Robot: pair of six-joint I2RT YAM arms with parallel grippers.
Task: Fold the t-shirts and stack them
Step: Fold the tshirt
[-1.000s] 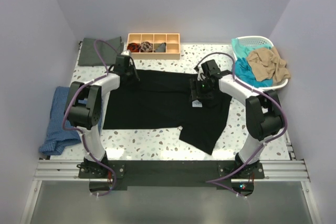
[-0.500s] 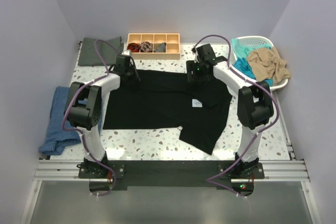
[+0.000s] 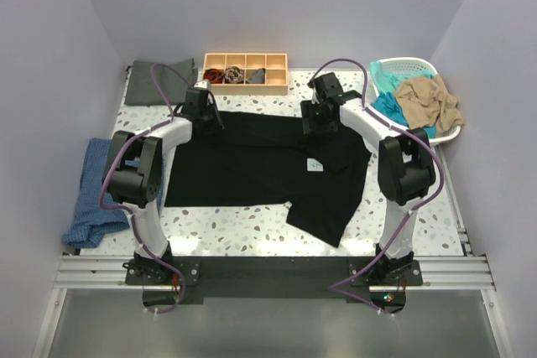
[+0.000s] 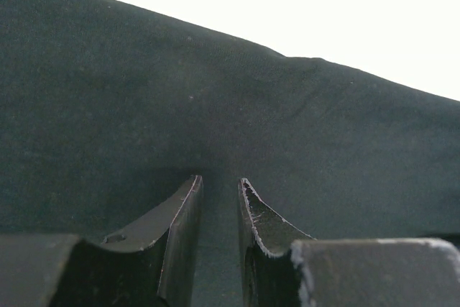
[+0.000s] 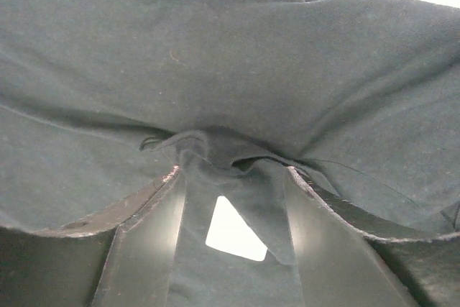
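So, standing by the rig: the speckled table (image 3: 252, 224) is mostly covered by the big black t-shirt (image 3: 252, 161). It's spread flat, and its far edge runs from the left gripper (image 4: 219, 181) across to the right gripper (image 5: 233, 169), with the rest lying on the near side of both, toward the arm bases.

The left gripper sits on the shirt's far left corner, fingers partly open and not pinching the fabric. The right gripper is at the far right part of the hem with its fingers spread. A bunched ridge of black cloth sits loose between them, and the shirt's white tag shows through the gap.

There's a crumpled blue cloth (image 3: 96, 190) well left of the left gripper and nearer the bases. A white basket (image 3: 390, 64) off to the right of the right gripper holds a teal shirt (image 3: 390, 111) and a tan shirt (image 3: 428, 98). A folded grey-green shirt (image 3: 151, 81) lies left of and beyond the left gripper. A wooden divider tray (image 3: 246, 87) sits beyond both grippers, roughly between them. The shirt's tiny white tag (image 3: 315, 164) is just on the near side of the right gripper.
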